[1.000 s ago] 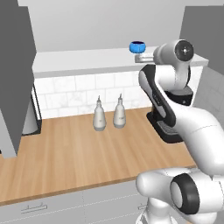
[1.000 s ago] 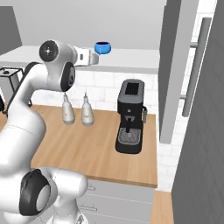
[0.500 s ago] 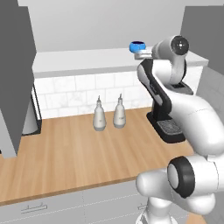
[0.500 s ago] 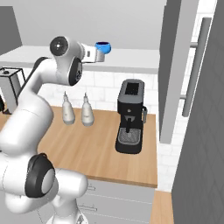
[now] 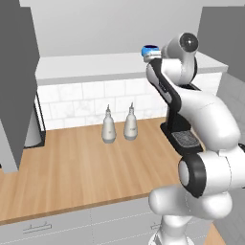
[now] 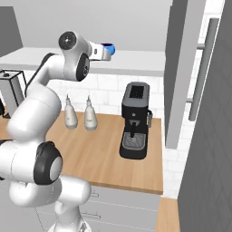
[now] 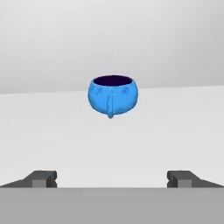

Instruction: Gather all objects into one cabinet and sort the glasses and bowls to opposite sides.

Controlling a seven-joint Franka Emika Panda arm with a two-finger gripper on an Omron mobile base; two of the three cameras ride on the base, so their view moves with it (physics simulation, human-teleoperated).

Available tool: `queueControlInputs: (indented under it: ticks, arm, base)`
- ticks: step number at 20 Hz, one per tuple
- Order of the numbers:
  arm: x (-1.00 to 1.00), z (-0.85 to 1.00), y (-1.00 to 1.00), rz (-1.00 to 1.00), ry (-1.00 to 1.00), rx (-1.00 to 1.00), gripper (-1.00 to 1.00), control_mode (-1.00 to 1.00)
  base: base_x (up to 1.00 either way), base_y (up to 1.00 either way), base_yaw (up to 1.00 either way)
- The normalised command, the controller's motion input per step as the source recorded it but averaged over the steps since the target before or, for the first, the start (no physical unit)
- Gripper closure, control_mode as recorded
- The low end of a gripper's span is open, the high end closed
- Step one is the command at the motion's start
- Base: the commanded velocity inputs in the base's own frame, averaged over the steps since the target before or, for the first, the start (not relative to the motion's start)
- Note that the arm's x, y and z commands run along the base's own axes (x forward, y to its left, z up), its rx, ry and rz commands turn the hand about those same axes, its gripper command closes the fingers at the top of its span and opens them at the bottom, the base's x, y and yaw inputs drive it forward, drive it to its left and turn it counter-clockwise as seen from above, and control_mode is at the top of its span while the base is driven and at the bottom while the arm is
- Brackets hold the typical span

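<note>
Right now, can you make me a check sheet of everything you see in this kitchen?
Surface: wooden counter below; white cabinet floor board above, bare around the cup.
Job's things: one small blue cup upright on the board, dark inside, free of the tool.
Clutter: two white bottles side by side at the tiled wall; black coffee machine on the counter's right.
Tool: open, fingertips spread wide, pointing at the cup but short of it, holding nothing.
Cables: nothing seen.
Surroundings: white tiled wall, dark grey side panels, drawer fronts with metal handles.
</note>
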Motion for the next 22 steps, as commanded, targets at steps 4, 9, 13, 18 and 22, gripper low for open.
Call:
queueControlInputs:
  ticks: [4, 9, 13, 18, 22]
  arm:
    - [0.46, 0.0, 0.0, 0.0, 0.06, 0.0, -1.0, -1.0]
    - [0.44, 0.0, 0.0, 0.0, 0.03, 0.0, -1.0, -1.0]
    - [0.29, -0.15, 0.0, 0.0, 0.0, 0.0, -1.0, -1.0]
    - [0.28, -0.23, 0.0, 0.0, 0.0, 0.0, -1.0, -1.0]
    - [0.34, -0.08, 0.0, 0.0, 0.0, 0.0, -1.0, -1.0]
  base:
    - [0.0, 0.0, 0.0]
    - [0.0, 0.0, 0.0]
    - [0.0, 0.0, 0.0]
    - [0.0, 0.0, 0.0]
    - [0.0, 0.0, 0.0]
